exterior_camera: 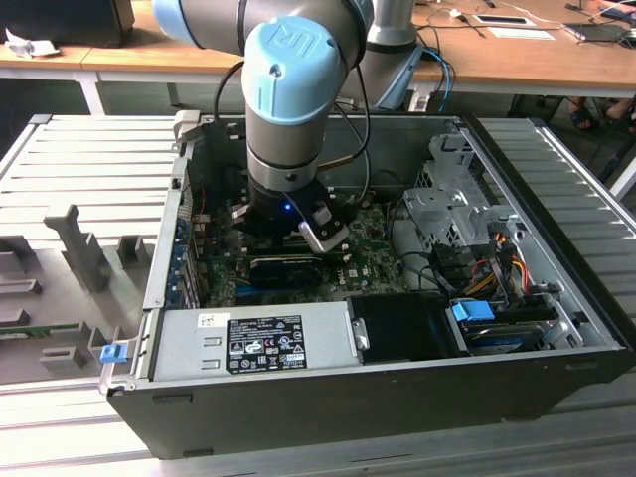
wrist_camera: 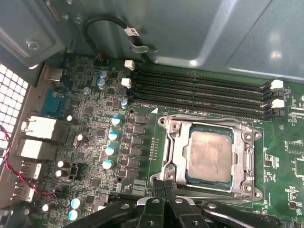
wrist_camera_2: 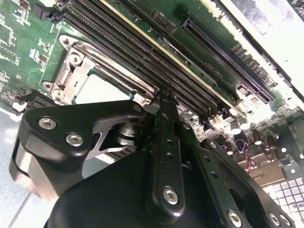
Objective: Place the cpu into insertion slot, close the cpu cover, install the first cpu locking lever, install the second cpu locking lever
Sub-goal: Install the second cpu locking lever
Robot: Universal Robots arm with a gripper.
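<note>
In the exterior view the arm stands in front of the motherboard, so the insertion slot cannot be seen there and the hand is mostly covered by the wrist. In the second wrist view the black hand covers the near part of the cpu cover and most of the cpu. In the first wrist view the hand is cut off by the picture's edge, and it is touching or just over the near rim of the insertion slot; which one, I cannot tell.

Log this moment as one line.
gripper: shut, empty, at socket edge | silver-grey square cpu: seated in silvery-rimmed insertion slot | silvery frame cpu cover: down around chip
</note>
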